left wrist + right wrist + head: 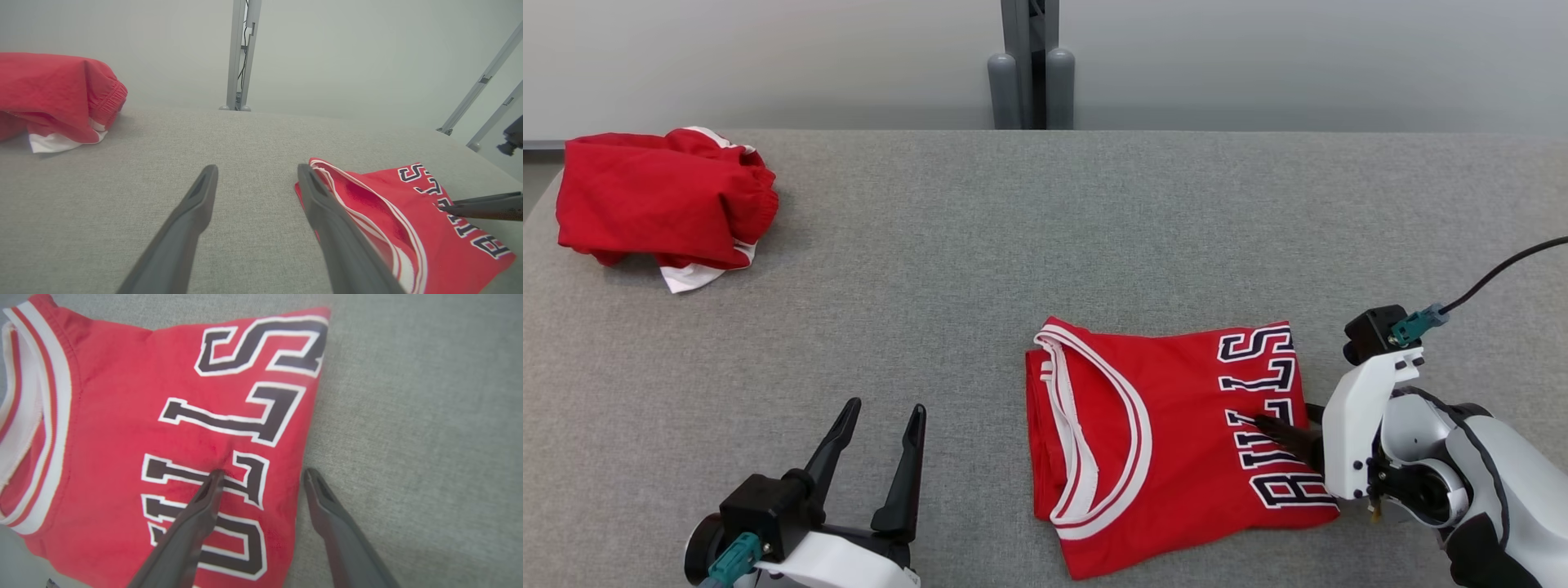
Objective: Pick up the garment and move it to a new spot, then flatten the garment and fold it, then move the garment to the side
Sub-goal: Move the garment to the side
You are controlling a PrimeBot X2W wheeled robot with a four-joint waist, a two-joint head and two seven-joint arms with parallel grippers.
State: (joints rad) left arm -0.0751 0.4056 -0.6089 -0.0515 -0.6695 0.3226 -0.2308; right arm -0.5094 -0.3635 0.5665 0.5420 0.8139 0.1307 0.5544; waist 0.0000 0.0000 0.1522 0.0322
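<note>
The folded red jersey [1168, 441] is lying on the grey bench [1013, 245], right of centre. The right hand [263, 472] is standing wide open at its lettered edge (one finger over the letters, the other over the bench), gripping nothing. The left hand [885, 406] is hovering empty, fingers spread, left of the jersey. A second garment [662, 204] is sitting bunched at the far left.

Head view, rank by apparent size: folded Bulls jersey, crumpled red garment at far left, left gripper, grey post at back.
1. folded jersey, largest
2. crumpled red garment; farther from the camera, so true size is unsure
3. left gripper, cut by the bottom edge, close to 2
4. grey post, smallest
</note>
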